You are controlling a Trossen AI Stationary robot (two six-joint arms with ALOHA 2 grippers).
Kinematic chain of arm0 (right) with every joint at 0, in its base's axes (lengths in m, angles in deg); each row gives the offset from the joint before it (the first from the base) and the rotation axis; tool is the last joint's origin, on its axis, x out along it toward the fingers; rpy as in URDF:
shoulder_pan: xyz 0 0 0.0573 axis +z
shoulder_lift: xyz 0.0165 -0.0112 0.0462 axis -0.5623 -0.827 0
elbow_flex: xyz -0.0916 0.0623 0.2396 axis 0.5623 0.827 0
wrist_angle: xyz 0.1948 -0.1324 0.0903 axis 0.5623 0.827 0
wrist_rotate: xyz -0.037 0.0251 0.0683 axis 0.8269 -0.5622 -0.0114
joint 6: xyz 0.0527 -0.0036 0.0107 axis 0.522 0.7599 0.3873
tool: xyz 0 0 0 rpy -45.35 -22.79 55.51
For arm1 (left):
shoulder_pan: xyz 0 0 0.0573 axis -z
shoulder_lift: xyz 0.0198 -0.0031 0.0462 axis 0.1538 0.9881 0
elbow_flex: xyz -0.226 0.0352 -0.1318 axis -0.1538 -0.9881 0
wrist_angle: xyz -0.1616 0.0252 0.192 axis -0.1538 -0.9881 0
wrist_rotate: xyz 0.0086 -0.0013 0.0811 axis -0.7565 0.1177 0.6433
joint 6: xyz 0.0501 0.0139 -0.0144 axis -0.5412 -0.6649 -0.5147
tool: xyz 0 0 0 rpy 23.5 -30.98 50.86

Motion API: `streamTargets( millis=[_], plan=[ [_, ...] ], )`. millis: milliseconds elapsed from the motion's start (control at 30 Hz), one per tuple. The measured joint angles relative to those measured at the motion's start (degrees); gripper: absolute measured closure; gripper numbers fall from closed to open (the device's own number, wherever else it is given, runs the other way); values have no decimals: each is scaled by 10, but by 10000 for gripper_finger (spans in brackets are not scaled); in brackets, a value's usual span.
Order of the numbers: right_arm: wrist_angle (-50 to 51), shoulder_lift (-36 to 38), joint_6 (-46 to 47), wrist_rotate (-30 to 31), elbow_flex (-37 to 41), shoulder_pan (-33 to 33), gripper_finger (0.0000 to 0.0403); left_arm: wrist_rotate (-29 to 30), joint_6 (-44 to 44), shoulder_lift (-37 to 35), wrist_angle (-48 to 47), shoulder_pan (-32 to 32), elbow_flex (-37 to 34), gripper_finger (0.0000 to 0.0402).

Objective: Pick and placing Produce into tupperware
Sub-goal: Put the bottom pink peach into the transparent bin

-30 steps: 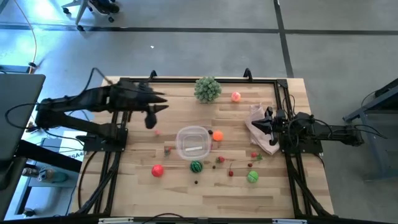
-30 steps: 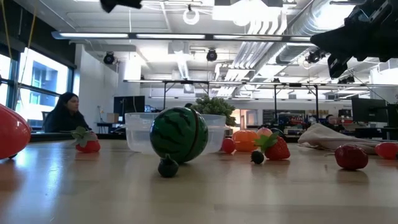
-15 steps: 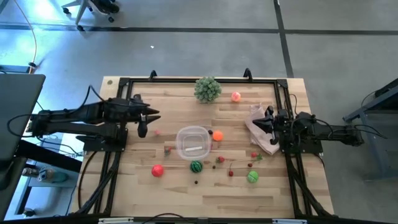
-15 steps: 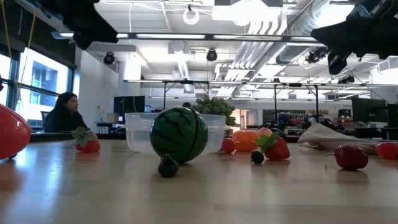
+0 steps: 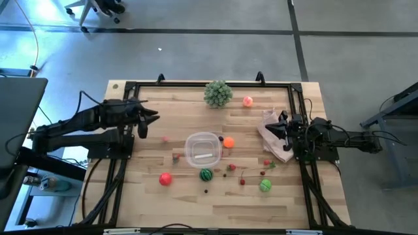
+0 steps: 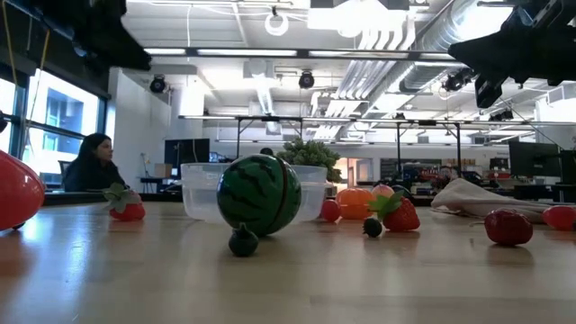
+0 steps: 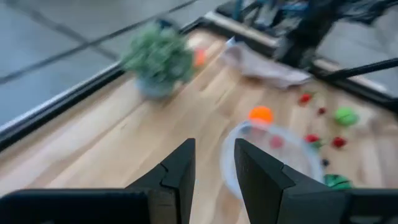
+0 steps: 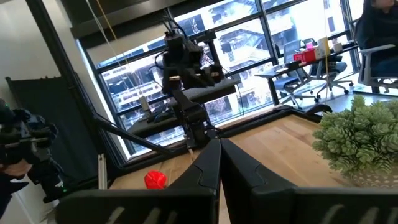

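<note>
The fingers of the left gripper (image 5: 142,124) are seen slightly parted with nothing between them, raised over the table's (image 5: 144,189) nine o'clock side. The right gripper (image 5: 275,128) is seen with fingers closed together and empty, at three o'clock above a pinkish bag (image 5: 274,140). The tupperware (image 5: 203,149) is located at centre. Produce is scattered around it: an orange ball (image 5: 228,141) touching it at two o'clock, a striped green ball (image 5: 206,175) at six, a red ball (image 5: 165,178) at seven. A bushy plant (image 5: 218,93) stands at twelve o'clock.
</note>
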Motion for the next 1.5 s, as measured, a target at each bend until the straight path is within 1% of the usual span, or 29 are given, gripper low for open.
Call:
streamTargets(
  millis=[100,233,300,400,533,667,800,867,967,1033,1100,1233,1300,1500],
  plan=[
    [0,0,0,3,0,0,402,-42,11,7,-43,-39,0,300],
    [0,0,-10,8,0,0,402,-51,27,50,-85,-63,0,300],
    [2,0,-18,7,0,0,402,-52,57,79,-93,-69,0,300],
    [4,0,-20,9,0,0,402,-57,126,126,-94,-73,0,300],
    [8,0,-22,10,0,0,402,-88,172,191,-107,-73,0,300],
    [17,0,-63,7,0,0,402,-98,177,250,-120,-73,0,300],
    [17,0,-65,7,0,0,399,-100,163,293,-121,-73,0,300],
    [32,0,-68,7,-6,0,394,-100,158,306,-121,-73,0,300],
    [80,-5,-95,14,-39,0,386,-100,149,313,-120,-73,1,300],
    [108,-14,-127,33,-67,0,382,-101,149,315,-121,-73,1,300],
    [136,-26,-157,37,-91,0,377,-100,146,315,-122,-73,1,300],
    [181,-57,-227,13,-131,0,365,-100,143,315,-123,-73,1,300],
    [214,-74,-244,3,-146,0,359,-100,143,315,-123,-73,1,300],
    [298,-129,-204,-2,-205,0,349,-102,136,315,-127,-73,1,300]
  ],
)
